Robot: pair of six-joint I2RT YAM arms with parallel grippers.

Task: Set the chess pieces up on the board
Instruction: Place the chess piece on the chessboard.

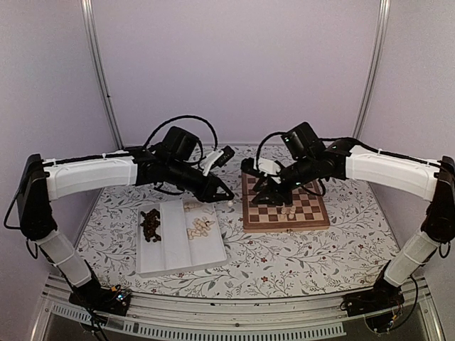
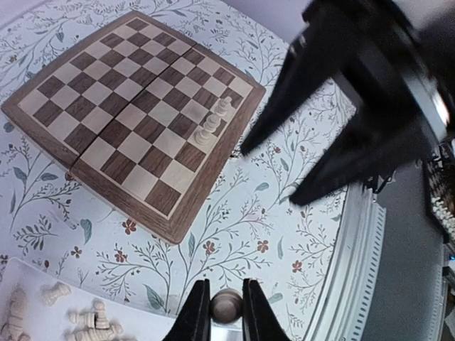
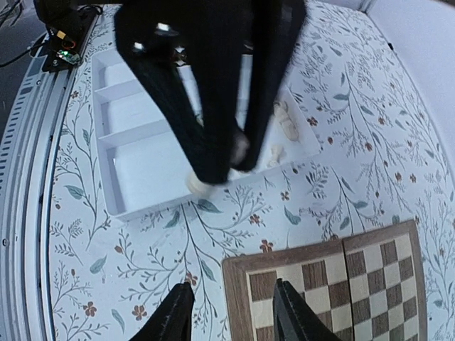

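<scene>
Two robot arms reach in from the lower corners of the top view over a table (image 1: 284, 259) covered with a floral cloth. Nearest, lower left of centre, lies a white tray (image 1: 173, 245) with three compartments. A heap of dark pieces (image 1: 151, 226) fills its left compartment and loose cream pieces (image 1: 200, 227) lie in its right. Right of the tray and slightly higher in the frame sits the board (image 1: 316, 213). A short row of placed pieces (image 1: 288, 211), all cream, stands along its lower edge.

Higher up, the left gripper (image 1: 228, 195) hangs above the table between tray and board, just off the tray's upper right corner. Its wrist view shows the jaws nearly closed, pinching a single cream piece (image 2: 226, 304) by its rounded upper part, one finger on each side. The right gripper (image 3: 231, 291) hovers by the upper left part of the board. Its jaws stand partly open with nothing between them.

The chessmen look like small turned wood, so they are probably very light, hard and smooth, and not fragile. A round, tapering body can twist or slip between flat fingers. The surest hold is likely across the head or neck with the piece upright, squeezed gently. The narrow base probably tips easily, so each piece should be set down square and level. It should be released only once it rests on its square, well clear of the row already standing.
</scene>
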